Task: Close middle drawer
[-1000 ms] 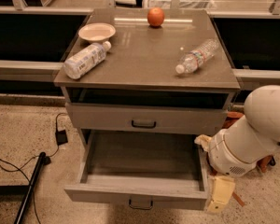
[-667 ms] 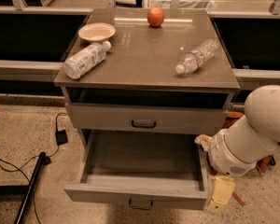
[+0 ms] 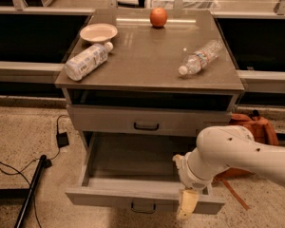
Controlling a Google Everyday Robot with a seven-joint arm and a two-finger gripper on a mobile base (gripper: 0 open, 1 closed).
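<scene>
The middle drawer (image 3: 133,196) is a wide, shallow grey drawer. It is pulled far out of the cabinet, its inside is empty, and a small dark loop handle (image 3: 143,206) sits at the centre of its front. My gripper (image 3: 187,206) hangs from the white arm (image 3: 228,158) over the right part of the drawer's front edge, right of the handle. It holds nothing that I can see.
A closed grey drawer (image 3: 146,122) sits above the open one. On the cabinet top (image 3: 147,56) lie a white bottle (image 3: 85,61), a clear bottle (image 3: 199,58), a bowl (image 3: 98,32) and an orange fruit (image 3: 158,17). An orange bag (image 3: 256,127) lies right; cables lie left.
The arm and gripper have moved left, from beside the drawer's right corner to over its front edge. The drawer has not moved.
</scene>
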